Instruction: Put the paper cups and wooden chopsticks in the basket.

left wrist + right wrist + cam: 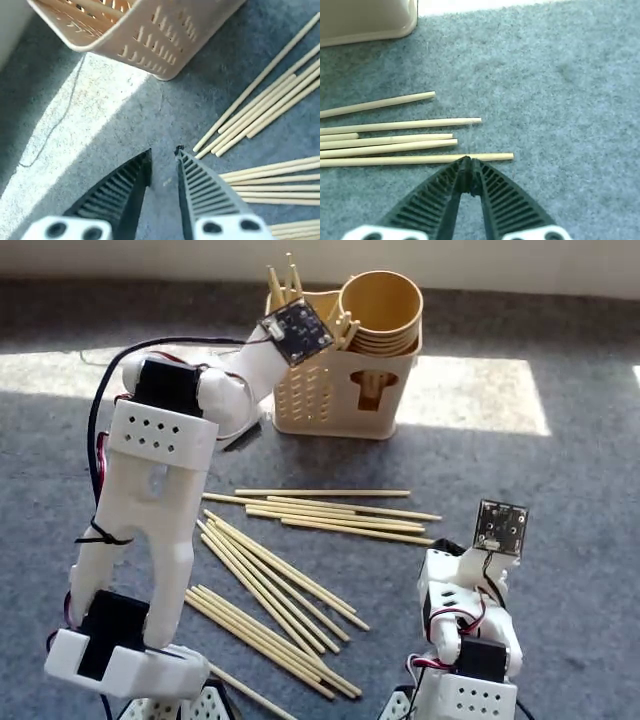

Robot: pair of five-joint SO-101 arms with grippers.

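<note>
The left fingers are hanging slightly parted near the basket, loose chopsticks lying just beside; the right fingers are resting closed, tips over the nearest chopstick.

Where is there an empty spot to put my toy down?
The carpet is bare right of the basket, down to the right arm. The middle is crowded: chopsticks lie spread beside the left arm.

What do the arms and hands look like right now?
Left arm and right arm: white plastic shells, black motors, thin red and black cables, a dark square camera board at each wrist. Left hand and right hand: black ribbed, tapering fingers on white bases.
</note>
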